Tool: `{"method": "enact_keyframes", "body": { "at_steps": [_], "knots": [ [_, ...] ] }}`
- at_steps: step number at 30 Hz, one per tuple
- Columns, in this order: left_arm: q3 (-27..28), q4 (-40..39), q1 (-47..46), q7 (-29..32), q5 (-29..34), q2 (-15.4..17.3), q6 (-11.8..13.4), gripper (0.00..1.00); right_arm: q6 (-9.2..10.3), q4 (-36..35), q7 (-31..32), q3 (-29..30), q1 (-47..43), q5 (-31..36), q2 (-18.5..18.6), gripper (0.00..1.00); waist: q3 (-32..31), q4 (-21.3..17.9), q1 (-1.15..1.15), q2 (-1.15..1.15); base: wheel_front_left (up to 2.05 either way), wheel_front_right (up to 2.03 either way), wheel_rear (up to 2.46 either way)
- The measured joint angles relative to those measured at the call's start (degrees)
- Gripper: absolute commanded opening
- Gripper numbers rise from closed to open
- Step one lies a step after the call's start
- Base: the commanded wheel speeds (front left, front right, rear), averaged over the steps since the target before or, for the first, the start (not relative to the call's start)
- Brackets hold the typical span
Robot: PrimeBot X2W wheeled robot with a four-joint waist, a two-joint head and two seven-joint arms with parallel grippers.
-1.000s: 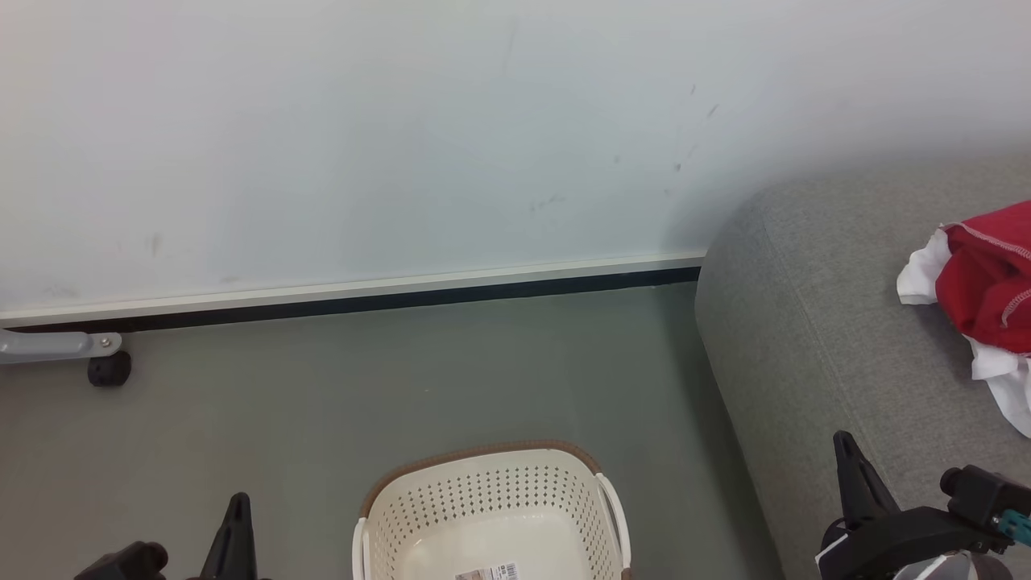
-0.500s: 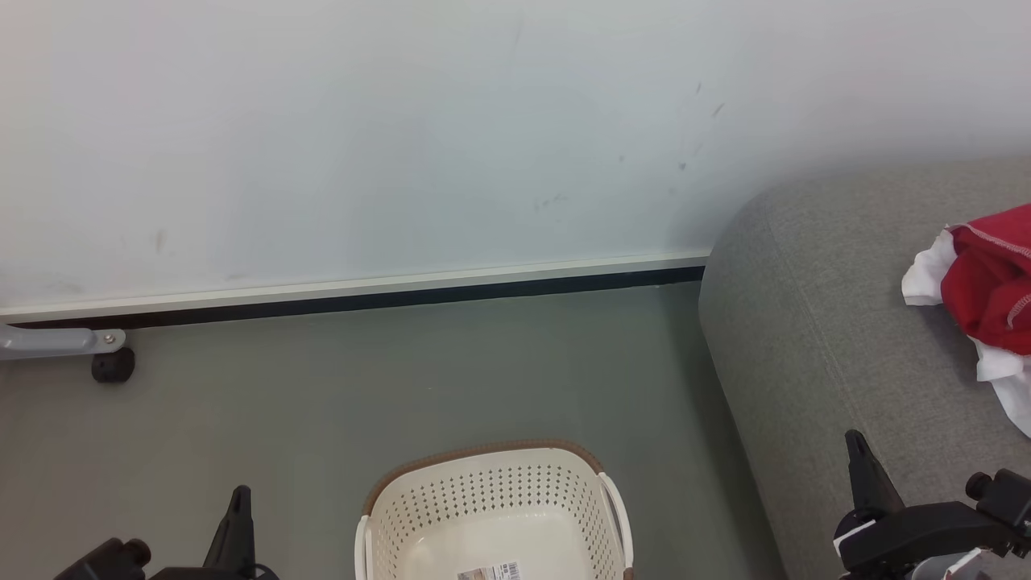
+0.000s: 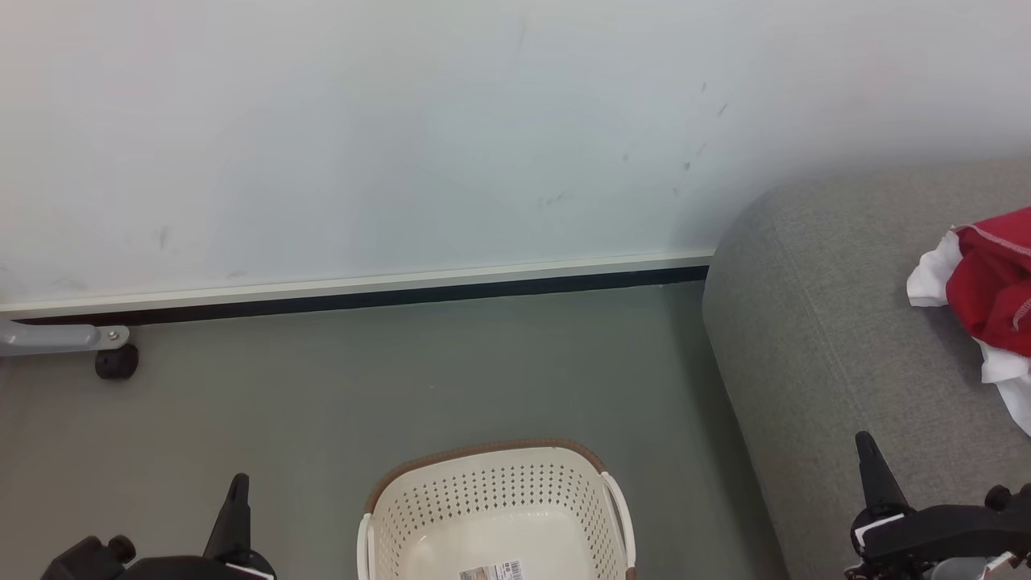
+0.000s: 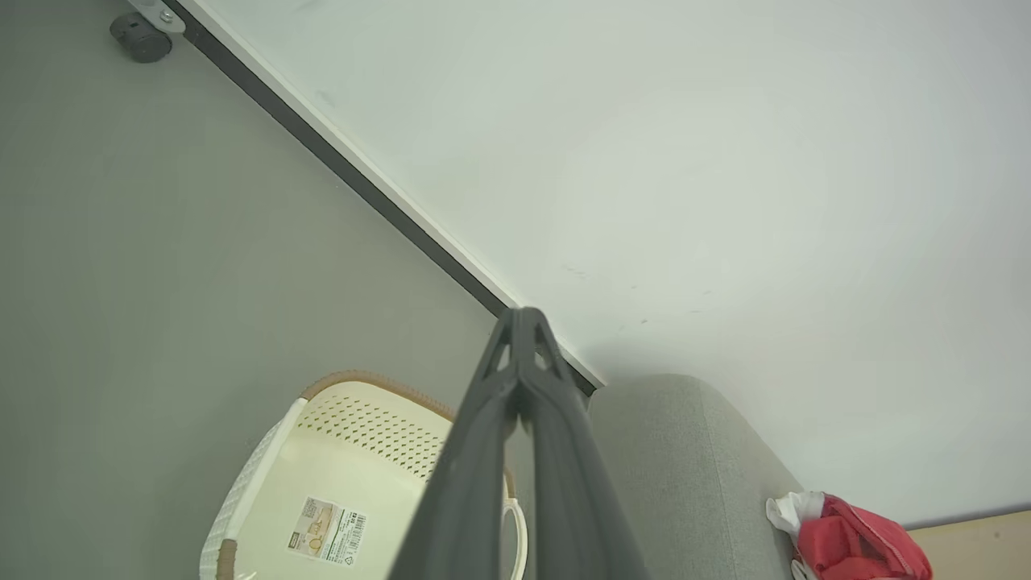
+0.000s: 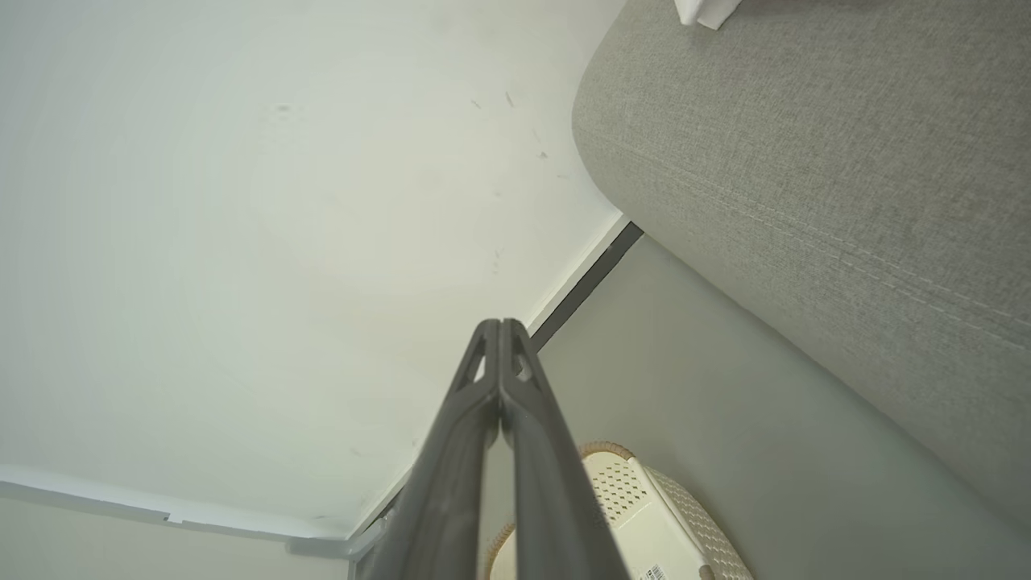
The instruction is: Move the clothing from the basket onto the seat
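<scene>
Well, my left fingers (image 3: 233, 515) are pressed together and empty, just left of the basket (image 3: 491, 487). My right fingers (image 3: 871, 467) are pressed together too, holding nothing, well to the right of the basket, over the seat (image 3: 821, 338). The basket stands on the floor (image 3: 403, 379), a barcode sticker (image 3: 490, 572) on its bottom. The clothing (image 3: 995, 282) lies bunched on the seat, far right of the basket

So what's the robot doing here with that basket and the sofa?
The clothing lies on the seat, and the basket on the floor looks empty. The left gripper and right gripper are both shut, holding nothing, one to each side of the basket. The robot's moving job doesn't look finished.
</scene>
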State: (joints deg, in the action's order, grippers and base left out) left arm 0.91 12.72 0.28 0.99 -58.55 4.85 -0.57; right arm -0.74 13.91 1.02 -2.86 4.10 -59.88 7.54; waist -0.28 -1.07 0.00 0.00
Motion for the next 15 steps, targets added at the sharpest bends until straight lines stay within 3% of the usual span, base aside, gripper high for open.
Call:
{"method": "enact_keyframes", "body": {
  "at_steps": [15],
  "knots": [
    [1.38,1.45,-1.33,1.96,-11.52,-0.94,-2.14,0.0,-2.13,1.21,1.96,3.7,0.09,-11.0,-1.69,0.0,0.14,0.38,0.0,0.0,0.0,0.0,0.0]
  ]
}}
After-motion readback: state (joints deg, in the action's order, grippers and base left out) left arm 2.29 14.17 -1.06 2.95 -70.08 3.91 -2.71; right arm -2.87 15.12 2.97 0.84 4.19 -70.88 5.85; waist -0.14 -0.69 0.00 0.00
